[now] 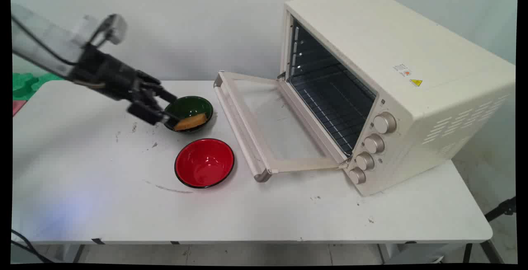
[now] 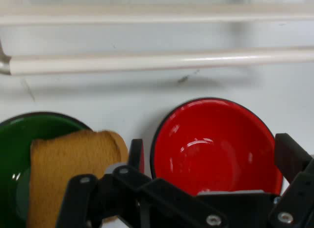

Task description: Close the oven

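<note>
wall (image 1: 185, 22): plain pale grey | white table (image 1: 288, 216): scuffed | floor (image 1: 247, 255): pale, perhaps tiled

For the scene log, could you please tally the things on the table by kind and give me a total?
Bowls: 2, green bowl and red bowl
Bread slices: 1, slice of bread in the green bowl, next to the gripper
Ovens: 1, toaster oven with its door open
Total: 4

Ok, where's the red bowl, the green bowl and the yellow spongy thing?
red bowl (image 1: 204, 163), main view, on its inside bottom.
green bowl (image 1: 190, 106), main view, on its inside far wall.
yellow sponge (image 2: 64, 164), hand view, on its broad face.
</note>
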Available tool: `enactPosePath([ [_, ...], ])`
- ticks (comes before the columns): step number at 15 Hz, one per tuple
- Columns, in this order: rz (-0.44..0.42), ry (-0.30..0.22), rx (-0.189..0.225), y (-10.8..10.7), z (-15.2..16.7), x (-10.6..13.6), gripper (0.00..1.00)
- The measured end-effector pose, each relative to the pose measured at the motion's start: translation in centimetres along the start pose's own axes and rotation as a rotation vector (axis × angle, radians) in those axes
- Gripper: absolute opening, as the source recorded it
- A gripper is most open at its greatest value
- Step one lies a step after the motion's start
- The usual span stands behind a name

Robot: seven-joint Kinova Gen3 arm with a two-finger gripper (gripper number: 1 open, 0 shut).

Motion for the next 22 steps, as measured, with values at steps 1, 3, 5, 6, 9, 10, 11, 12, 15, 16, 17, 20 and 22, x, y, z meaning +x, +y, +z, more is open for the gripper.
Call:
enactPosePath([
  [1, 0.001, -0.004, 0.007, -0.1, 1.1, 0.4, 1.00],
  [3, 0.002, -0.019, 0.022, -0.4, 3.7, 1.0, 1.00],
  [5, 0.006, -0.037, 0.031, -0.6, 6.1, 1.2, 1.00],
  [6, 0.008, -0.045, 0.034, -0.7, 7.3, 1.3, 1.00],
  [9, 0.013, -0.061, 0.041, -0.9, 9.9, 1.4, 1.00],
  [10, 0.015, -0.064, 0.042, -1.0, 10.6, 1.5, 1.00],
  [11, 0.017, -0.068, 0.043, -1.1, 11.4, 1.6, 1.00],
  [12, 0.020, -0.071, 0.045, -1.3, 12.3, 1.6, 1.00],
  [15, 0.032, -0.075, 0.048, -1.6, 14.3, 1.9, 0.00],
  [16, 0.035, -0.075, 0.048, -1.7, 14.8, 1.9, 0.00],
  [17, 0.038, -0.073, 0.047, -1.8, 15.4, 2.1, 0.00],
  [20, 0.047, -0.043, 0.044, -1.9, 16.6, 2.5, 0.00],
  [22, 0.051, -0.001, 0.046, -1.9, 16.8, 3.0, 0.00],
])
